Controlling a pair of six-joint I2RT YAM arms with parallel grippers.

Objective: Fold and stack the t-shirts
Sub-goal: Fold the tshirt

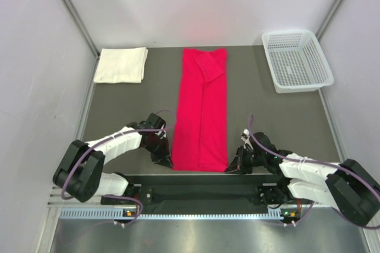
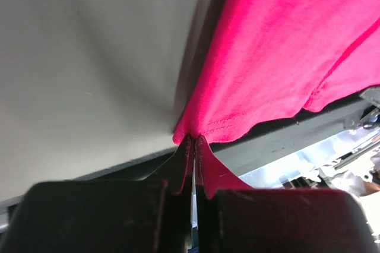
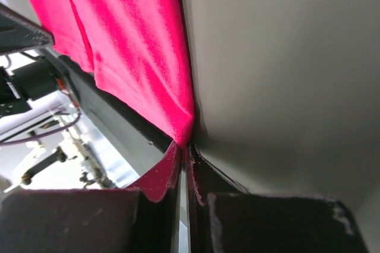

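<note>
Red t-shirt (image 1: 202,110) runs near-to-far — left gripper (image 2: 194,141) and right gripper (image 3: 184,147) pinch its hem corners.

Robot lab cell: plain white walls (image 1: 208,3), grey table (image 1: 124,104), aluminium rail (image 1: 178,212)

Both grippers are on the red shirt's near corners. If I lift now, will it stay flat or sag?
Likely floppy: the red shirt is thin cloth that puckers where the left gripper and right gripper pinch its hem corners, so the middle should sag. It lies in a long folded strip, and those loose layers may slide apart when raised.
</note>
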